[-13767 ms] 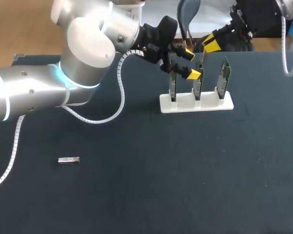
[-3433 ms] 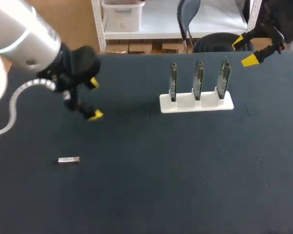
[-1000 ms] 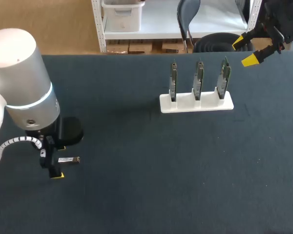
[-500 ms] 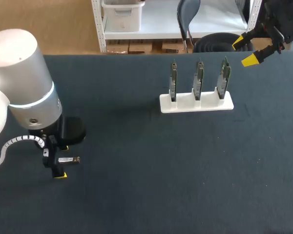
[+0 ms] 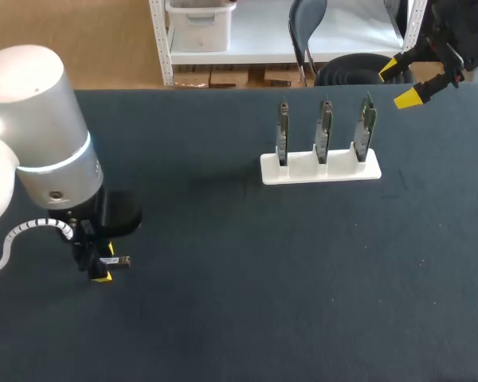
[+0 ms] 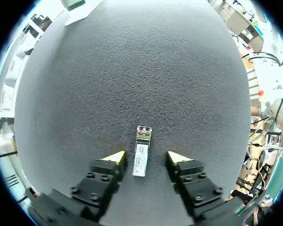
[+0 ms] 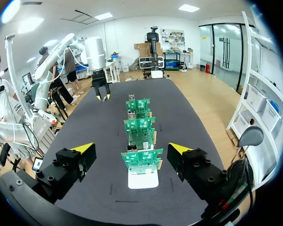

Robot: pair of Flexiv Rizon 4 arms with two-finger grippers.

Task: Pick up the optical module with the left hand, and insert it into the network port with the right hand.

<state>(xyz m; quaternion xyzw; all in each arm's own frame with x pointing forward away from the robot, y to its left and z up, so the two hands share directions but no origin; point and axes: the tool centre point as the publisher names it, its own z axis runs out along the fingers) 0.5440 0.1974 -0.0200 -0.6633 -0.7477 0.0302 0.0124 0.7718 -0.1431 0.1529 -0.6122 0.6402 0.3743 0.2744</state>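
Optical module (image 6: 141, 155) is straddled by left gripper (image 6: 146, 159), jaws open, no contact. Right gripper (image 7: 131, 148) is held open near card rack (image 5: 319, 169).

Table (image 6: 132, 61) was covered in a dark matt sheet, grainy and rough, like fine felt or rubber; couldn't tell which. Module (image 6: 141, 159) was bare silvery metal with a dull sheen and a white paper-like label on its top face. Left gripper (image 6: 145, 157) had hard matt black finger blocks with recessed screws, and tips in flat yellow, plastic or rubber. Right gripper (image 7: 130, 148) looked the same. Left arm (image 5: 40, 127) shell was smooth, satin silver-white, faintly glossy, and its cable (image 5: 24, 231) was white ribbed plastic. Stand (image 5: 320, 167) was smooth white, plastic-looking, matt. Boards (image 7: 140, 160) were green, slightly glossy, with small metallic parts.
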